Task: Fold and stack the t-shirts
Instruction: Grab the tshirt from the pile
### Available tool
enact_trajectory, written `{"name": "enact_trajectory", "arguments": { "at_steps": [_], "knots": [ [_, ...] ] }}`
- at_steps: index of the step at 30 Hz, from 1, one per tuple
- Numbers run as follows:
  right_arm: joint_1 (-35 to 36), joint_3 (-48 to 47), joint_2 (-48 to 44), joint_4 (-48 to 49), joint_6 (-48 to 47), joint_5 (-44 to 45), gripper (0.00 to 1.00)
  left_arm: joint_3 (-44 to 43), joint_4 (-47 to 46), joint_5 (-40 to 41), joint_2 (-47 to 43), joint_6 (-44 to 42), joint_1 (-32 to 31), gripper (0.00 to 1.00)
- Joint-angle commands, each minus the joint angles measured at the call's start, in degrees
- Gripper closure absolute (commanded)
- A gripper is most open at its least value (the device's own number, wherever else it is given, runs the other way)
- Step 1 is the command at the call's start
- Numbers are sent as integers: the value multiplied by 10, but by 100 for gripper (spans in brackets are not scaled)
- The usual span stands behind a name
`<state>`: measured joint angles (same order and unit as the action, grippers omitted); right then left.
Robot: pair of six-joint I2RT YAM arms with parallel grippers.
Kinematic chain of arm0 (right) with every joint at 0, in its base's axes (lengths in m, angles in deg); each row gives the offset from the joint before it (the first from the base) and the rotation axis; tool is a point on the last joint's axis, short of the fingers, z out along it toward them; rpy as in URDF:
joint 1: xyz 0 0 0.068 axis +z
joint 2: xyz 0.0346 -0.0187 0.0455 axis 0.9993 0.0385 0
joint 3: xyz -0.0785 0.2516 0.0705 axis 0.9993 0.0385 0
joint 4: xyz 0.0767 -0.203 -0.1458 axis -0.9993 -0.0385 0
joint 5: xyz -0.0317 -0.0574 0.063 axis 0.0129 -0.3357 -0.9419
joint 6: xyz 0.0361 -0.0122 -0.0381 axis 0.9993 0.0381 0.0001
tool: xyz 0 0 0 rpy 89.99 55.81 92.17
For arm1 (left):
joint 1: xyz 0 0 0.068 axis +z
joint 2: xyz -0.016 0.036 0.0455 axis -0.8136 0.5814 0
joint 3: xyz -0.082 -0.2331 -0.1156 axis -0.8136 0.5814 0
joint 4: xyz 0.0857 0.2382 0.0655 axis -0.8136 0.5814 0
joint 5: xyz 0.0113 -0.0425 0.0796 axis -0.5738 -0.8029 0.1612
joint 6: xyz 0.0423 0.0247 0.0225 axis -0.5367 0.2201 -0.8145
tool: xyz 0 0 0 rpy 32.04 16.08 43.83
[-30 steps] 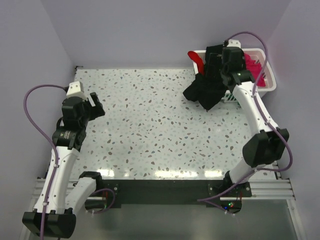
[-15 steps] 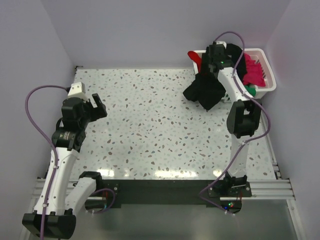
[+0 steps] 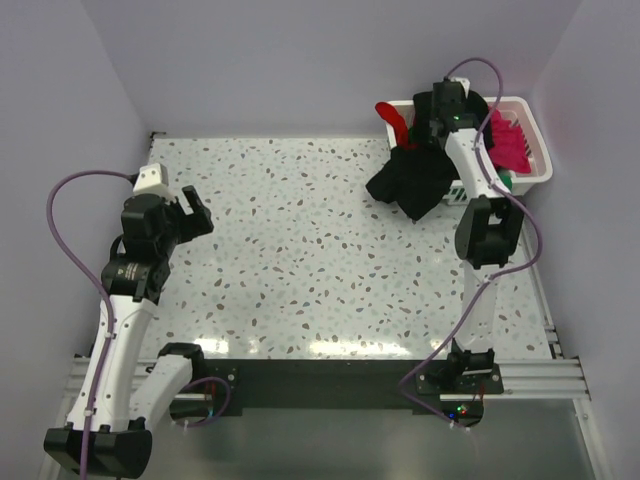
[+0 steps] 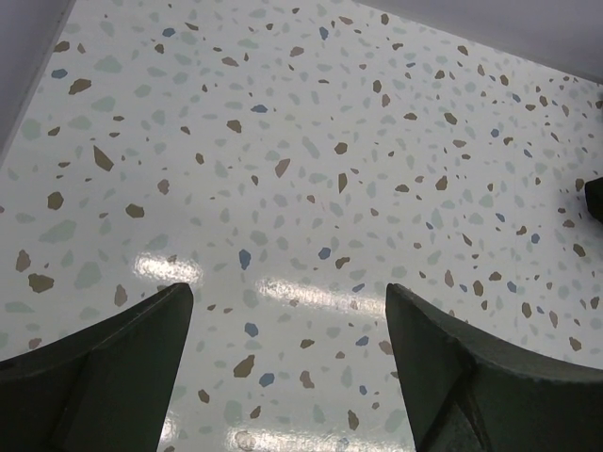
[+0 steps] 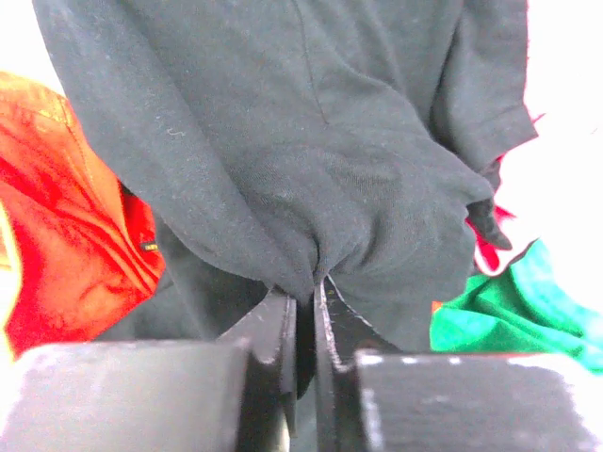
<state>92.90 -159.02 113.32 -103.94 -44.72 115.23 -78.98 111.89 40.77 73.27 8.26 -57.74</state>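
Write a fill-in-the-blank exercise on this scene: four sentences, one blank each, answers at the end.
1. The held t-shirt, pinched in the right gripper, is ____ in colour.
2. The left gripper hangs over the table with its jaws ____.
3. In the right wrist view, a red t-shirt lies left of the held one, and the cloth at lower right is ____.
4. The white basket stands at the table's far ____ corner.
Missing words: black; open; green; right.

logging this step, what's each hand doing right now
Left hand: open, holding nothing.
Right hand: closed, pinching the black t-shirt.
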Motion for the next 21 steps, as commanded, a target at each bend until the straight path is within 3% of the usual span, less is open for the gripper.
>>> {"name": "enact_trajectory", "arguments": {
  "at_steps": [1, 9, 14, 17, 21],
  "knots": [
    [-4, -30, -70, -6, -8, -28, 100, -21, 1, 6, -4, 16, -1, 12],
    [3, -56, -252, -11, 24, -135, 100, -15, -5, 19, -14, 42, -1, 12],
    [25, 30, -384, 116, 82, -212, 100, -3, 3, 68, -38, 69, -1, 12],
    [38, 25, -414, 162, 135, -299, 100, 2, -10, 65, -43, 77, -1, 12],
    [62, -45, -385, 177, 243, -429, 100, -1, -19, 45, -37, 80, -1, 12]
  ]
}}
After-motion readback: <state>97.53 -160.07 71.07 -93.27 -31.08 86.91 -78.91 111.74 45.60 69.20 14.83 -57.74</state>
